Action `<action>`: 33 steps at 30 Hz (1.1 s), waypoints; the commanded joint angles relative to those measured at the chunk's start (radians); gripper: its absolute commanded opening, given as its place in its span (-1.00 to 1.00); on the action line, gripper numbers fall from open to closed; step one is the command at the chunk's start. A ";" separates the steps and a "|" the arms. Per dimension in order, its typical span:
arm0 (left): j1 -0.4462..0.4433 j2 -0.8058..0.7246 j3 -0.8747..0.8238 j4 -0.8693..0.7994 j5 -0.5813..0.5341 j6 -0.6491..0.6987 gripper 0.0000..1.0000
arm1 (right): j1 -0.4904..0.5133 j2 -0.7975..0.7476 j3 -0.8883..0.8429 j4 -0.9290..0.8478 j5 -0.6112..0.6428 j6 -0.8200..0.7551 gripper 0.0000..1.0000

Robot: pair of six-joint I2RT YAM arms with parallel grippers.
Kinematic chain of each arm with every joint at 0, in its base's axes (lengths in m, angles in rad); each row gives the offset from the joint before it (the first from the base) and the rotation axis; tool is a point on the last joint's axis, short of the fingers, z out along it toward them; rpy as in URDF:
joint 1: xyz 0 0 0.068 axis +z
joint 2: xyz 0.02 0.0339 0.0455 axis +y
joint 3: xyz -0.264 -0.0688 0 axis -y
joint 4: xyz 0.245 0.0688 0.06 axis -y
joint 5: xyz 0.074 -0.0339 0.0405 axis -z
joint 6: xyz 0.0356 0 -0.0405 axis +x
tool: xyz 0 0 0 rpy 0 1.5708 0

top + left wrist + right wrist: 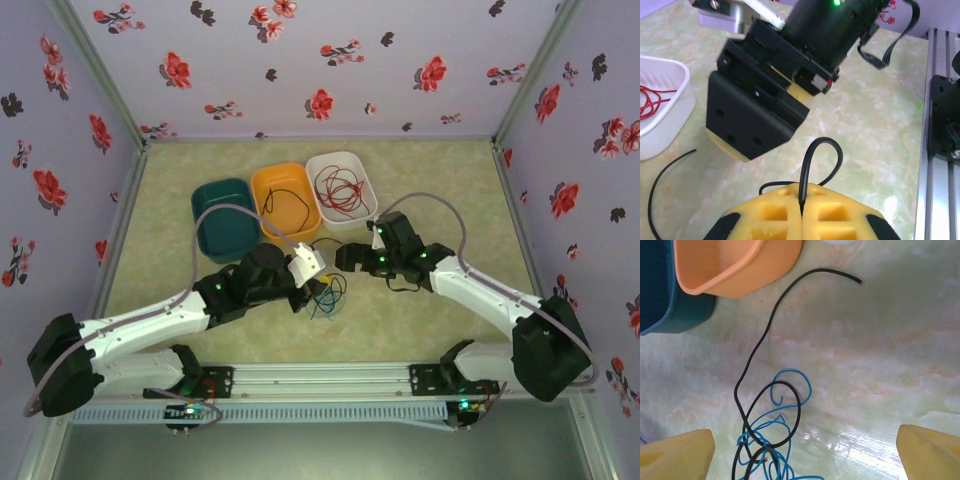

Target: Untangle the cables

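We are pinching the thin, springy black cable [803,180] in the closed left gripper [801,214], hovering the wide-open, empty right gripper [804,452] over its tangle with the blue cable [799,372] at the centre of the table [400,325], and judging loose ends the best grasp.

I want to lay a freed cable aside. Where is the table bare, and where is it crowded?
Bare: the strip between the teal bin and the left wall; the corner right of the white bin. Crowded: around the cable tangle below the orange bin.
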 commanded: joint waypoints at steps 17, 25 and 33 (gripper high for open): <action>-0.006 -0.007 -0.017 0.120 -0.001 0.111 -1.00 | 0.124 0.294 0.088 -0.088 -0.121 -0.051 0.73; -0.008 -0.147 -0.029 0.102 -0.005 0.083 -1.00 | 0.100 0.393 0.106 -0.130 -0.005 -0.036 0.54; -0.007 -0.268 0.022 0.031 -0.065 0.113 -1.00 | 0.043 0.373 0.048 -0.113 0.045 -0.014 0.33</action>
